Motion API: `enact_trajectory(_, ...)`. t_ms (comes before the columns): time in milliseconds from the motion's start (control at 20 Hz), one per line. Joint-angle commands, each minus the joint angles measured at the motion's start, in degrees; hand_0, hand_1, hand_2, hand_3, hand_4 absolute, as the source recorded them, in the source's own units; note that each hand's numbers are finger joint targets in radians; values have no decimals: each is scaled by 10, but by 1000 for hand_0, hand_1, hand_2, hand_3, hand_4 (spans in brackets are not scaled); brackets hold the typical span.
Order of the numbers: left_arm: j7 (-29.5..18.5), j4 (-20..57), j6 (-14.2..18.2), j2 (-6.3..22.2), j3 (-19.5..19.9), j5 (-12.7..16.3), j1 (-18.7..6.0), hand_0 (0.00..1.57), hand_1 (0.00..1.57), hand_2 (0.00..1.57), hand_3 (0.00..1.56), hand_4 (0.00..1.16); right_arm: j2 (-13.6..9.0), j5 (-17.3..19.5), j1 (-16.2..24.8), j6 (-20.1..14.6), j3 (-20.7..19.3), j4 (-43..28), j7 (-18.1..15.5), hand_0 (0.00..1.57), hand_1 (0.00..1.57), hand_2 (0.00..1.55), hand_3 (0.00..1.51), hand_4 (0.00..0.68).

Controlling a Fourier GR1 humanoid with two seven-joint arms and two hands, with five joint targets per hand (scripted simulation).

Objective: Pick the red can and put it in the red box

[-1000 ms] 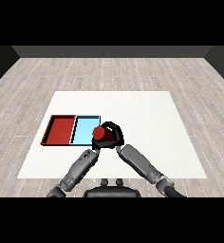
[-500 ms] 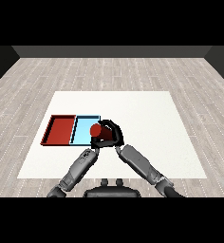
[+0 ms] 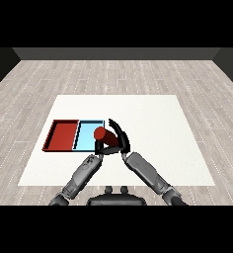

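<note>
The right hand (image 3: pixel 119 140) has opened away from the red can (image 3: pixel 104 136), letting it go, at the can's three o'clock side. The can is tilted, with its round end face turned toward ten o'clock, and it appears to be held above the right-hand edge of the blue tray (image 3: pixel 87 134), overlapping that tray's rim in the head view. Whether the can touches the tray cannot be told.

The red tray (image 3: pixel 62 135) lies at nine o'clock from the blue one, the two touching along their shared side, and both sit on the left half of the white desk (image 3: pixel 153 123). The red tray holds nothing that shows. The can is apart from the red tray, with the blue tray between them.

The left hand (image 3: pixel 99 149) sits just below the can, at about six o'clock from it, very near the right hand. Its fingers are too hidden behind the can and the other hand to tell whether they are straight or curled. Both grey forearms come in from the lower corners and meet near the middle of the desk's near half.
</note>
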Motion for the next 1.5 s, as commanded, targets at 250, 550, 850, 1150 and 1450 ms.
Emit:
enact_trajectory(250,0,-23,29,-3,-32,1,29,1571,1571,1571,1496,1142,-48,26,45,31,-75,-78,10,0,0,0,0,0)
enact_trajectory(550,-34,6,-46,44,64,-3,21,1571,1571,1571,1481,1140,-109,3,106,64,-130,-208,29,0,0,0,0,0)
enact_trajectory(850,74,-34,-9,147,87,-53,-24,1571,1571,1569,1467,1130,-155,-9,250,69,-155,-270,5,0,0,0,0,0)
enact_trajectory(1150,61,18,-52,235,155,-42,18,1571,1571,1555,1465,1116,-168,-37,271,117,-221,-196,-48,0,0,0,0,0)
enact_trajectory(1450,54,161,-81,264,206,-49,-33,1571,1571,1567,1498,1115,-178,-12,278,102,-233,-179,-18,0,0,0,0,0)
